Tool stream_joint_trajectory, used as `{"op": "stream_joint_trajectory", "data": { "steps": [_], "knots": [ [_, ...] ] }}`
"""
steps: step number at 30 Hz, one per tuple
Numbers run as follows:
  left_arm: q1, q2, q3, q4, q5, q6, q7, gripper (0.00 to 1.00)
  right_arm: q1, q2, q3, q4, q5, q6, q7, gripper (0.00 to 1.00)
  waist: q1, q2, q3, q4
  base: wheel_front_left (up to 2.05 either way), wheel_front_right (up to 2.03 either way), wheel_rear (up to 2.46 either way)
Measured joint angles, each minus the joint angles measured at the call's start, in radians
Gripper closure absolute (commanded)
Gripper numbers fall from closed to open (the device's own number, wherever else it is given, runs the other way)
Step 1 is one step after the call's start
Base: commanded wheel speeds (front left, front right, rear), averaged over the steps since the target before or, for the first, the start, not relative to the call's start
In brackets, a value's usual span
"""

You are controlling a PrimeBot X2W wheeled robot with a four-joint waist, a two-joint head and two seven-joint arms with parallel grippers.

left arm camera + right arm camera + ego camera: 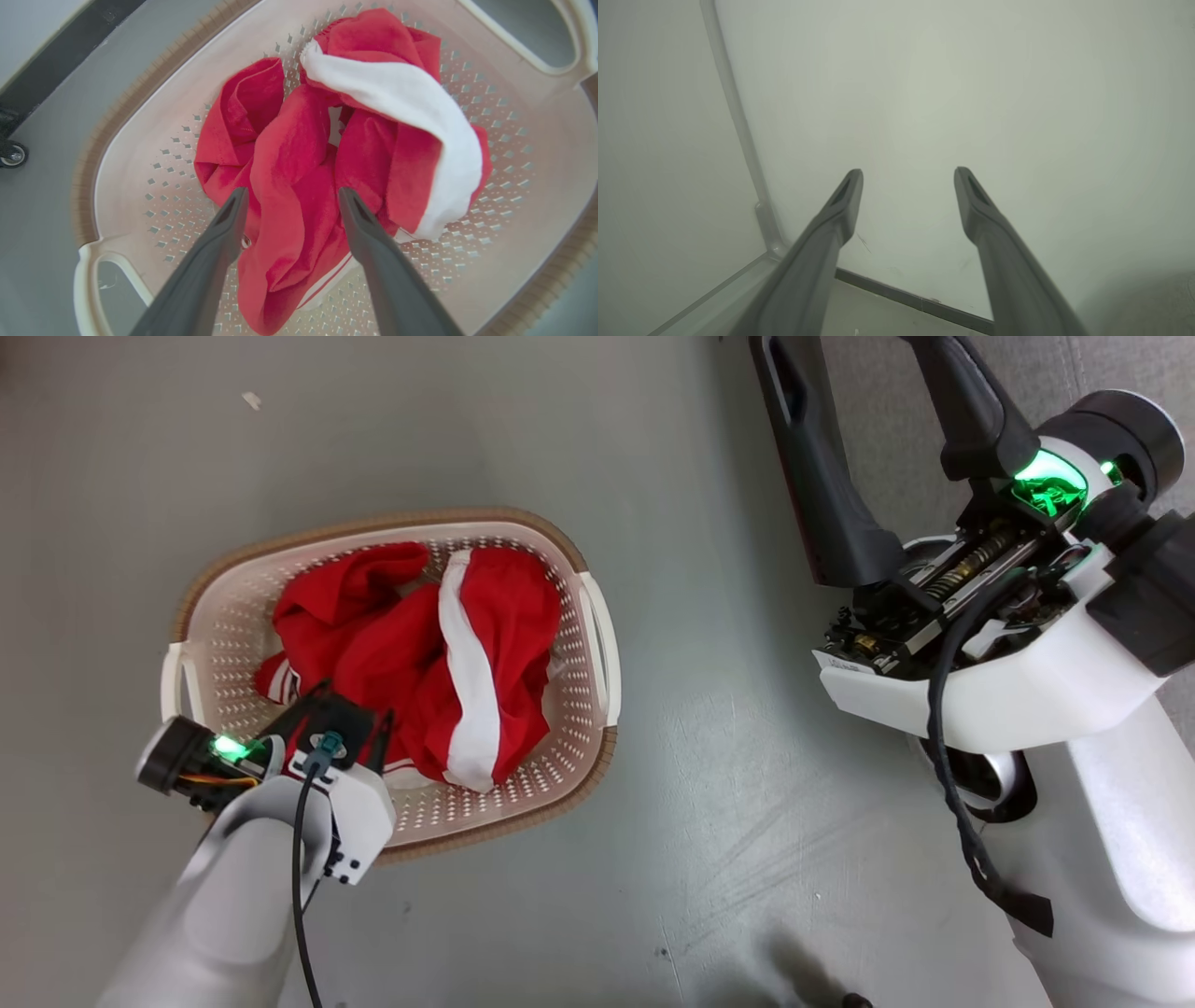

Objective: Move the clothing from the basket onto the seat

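plainly, the clothing is heaped in the basket just at 1 o'clock of the released left hand, whose fingers are spread astride a red fold, while the right hand, likewise released, is held well apart toward 3 o'clock.

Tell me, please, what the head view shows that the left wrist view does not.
In the head view, not the left wrist view: the right gripper, open, off to the side of the basket. In the left wrist view, not the head view: a caster wheel beyond the basket, and the left gripper with one finger on each side of a red fold. Both: the red-and-white clothing heaped in the basket on the grey floor, left gripper open over it.
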Motion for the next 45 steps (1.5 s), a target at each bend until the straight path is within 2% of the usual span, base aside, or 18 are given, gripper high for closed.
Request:
{"op": "stream_joint_trajectory", "data": {
  "steps": [9,10,11,12,13,18,27,45],
  "knots": [
    [-0.065,0.026,-0.002,0.047,0.023,0.022,0.032,0.00,-0.031,0.003,0.005,-0.003,0.013,0.000,0.000,0.00,0.0000,0.0000,0.055,-0.023,0.00,0.00,0.00],
    [-0.071,0.025,-0.002,0.052,0.023,0.021,0.034,0.08,-0.036,0.003,0.005,-0.003,0.014,0.000,0.000,0.00,0.0000,0.0000,0.060,-0.025,0.00,0.00,0.00],
    [-0.075,0.025,-0.001,0.057,0.023,0.021,0.037,0.55,-0.039,0.004,0.005,-0.003,0.016,0.000,0.000,0.00,0.0000,0.0000,0.065,-0.027,0.00,0.00,0.00],
    [-0.080,0.025,0.000,0.061,0.023,0.021,0.040,0.95,-0.040,0.004,0.005,-0.003,0.018,0.000,0.000,0.00,0.0000,0.0000,0.070,-0.029,0.00,0.00,0.00],
    [-0.080,0.025,0.000,0.061,0.023,0.021,0.040,1.00,-0.040,0.004,0.005,-0.003,0.018,0.000,0.000,0.00,0.0000,0.0000,0.070,-0.029,0.00,0.00,0.00],
    [-0.090,0.016,0.016,0.068,0.011,0.020,0.035,1.00,-0.048,0.005,0.005,-0.003,0.018,0.000,0.000,0.00,0.0000,0.0000,0.090,-0.037,0.00,0.00,0.00],
    [-0.102,-0.023,0.086,0.054,-0.092,0.024,-0.035,1.00,-0.072,0.006,-0.006,0.011,0.018,0.000,0.000,0.00,0.0000,0.0000,0.089,-0.035,0.00,0.00,0.00],
    [-0.056,-0.045,0.145,0.006,-0.176,0.009,-0.127,1.00,-0.072,-0.026,-0.019,0.075,0.015,0.000,0.000,0.00,-0.0001,0.0000,0.025,0.007,0.00,0.00,0.00]
  ]
}}
